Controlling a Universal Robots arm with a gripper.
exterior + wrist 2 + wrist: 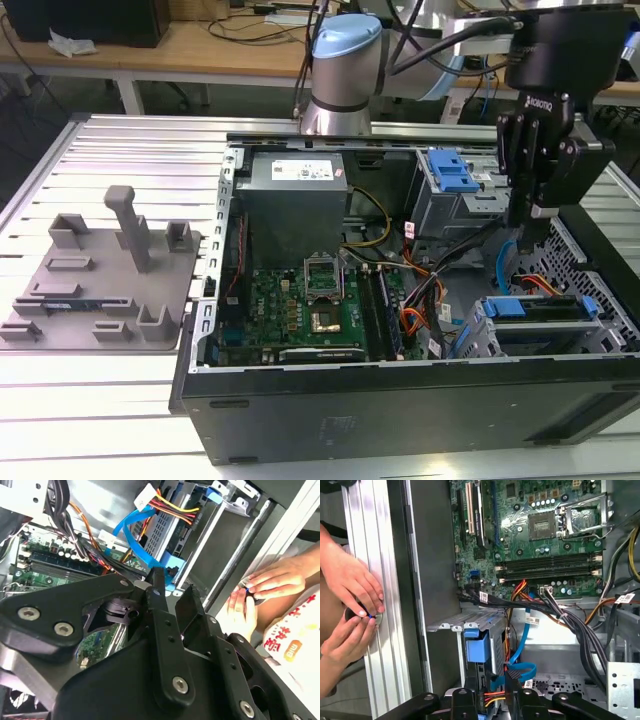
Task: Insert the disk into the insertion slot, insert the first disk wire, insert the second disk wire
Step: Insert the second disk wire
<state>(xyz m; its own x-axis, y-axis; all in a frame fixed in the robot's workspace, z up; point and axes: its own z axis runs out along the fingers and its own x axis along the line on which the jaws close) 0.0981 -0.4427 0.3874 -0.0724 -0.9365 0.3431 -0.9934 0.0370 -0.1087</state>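
My hand [525, 215] hangs at the right of the exterior view, above the disk [540, 308] already seated in the insertion slot [520, 335]. My fingers look part open near the blue wire [522, 645]; I should keep its plug square to the socket and press gently.

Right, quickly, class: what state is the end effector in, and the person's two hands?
End effector: part open; it hangs near the drive cage.
One hand and the other hand: together pinching a small dark object.
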